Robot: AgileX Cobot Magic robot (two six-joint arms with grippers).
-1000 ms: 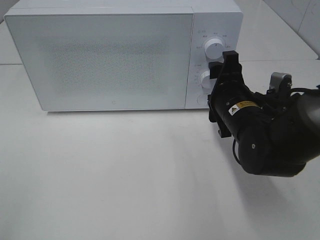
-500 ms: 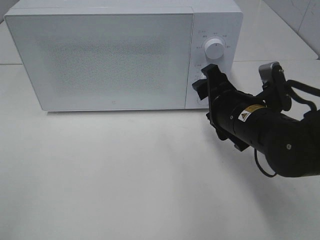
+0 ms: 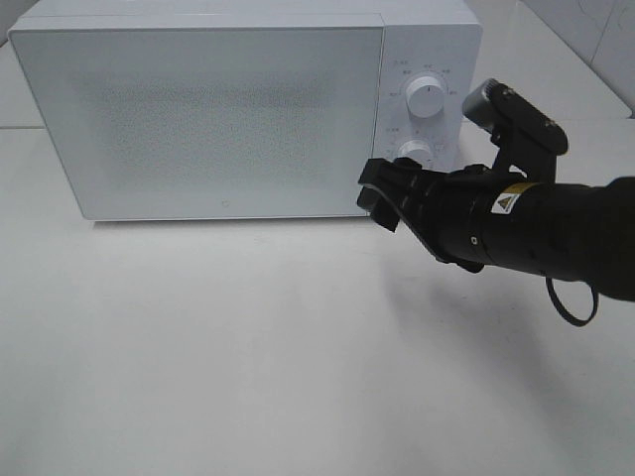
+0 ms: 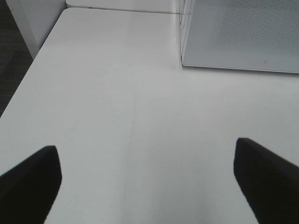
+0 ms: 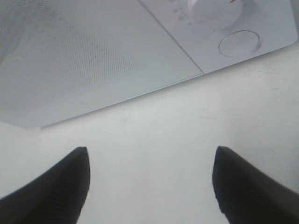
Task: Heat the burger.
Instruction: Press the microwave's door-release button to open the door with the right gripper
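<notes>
Swung down from the knobs (image 3: 426,97) to the door's lower corner since the earlier frame: right pincer (image 3: 378,193), jaws wide, holding nothing. Left pincer (image 4: 147,158) likewise wide and empty above tabletop (image 4: 117,93). No burger in sight; possibly behind the shut door (image 3: 198,114) just ahead of right pincer, not verifiable. Risks: fingertip scraping or shoving microwave (image 3: 427,40); knob bumped in passing, altering the setting.

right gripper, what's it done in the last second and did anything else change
The right gripper swept left and down in the high view, from beside the upper dial, past the lower dial, to the lower right corner of the door. Its jaws stayed open and empty. The microwave stayed put, door shut.
</notes>
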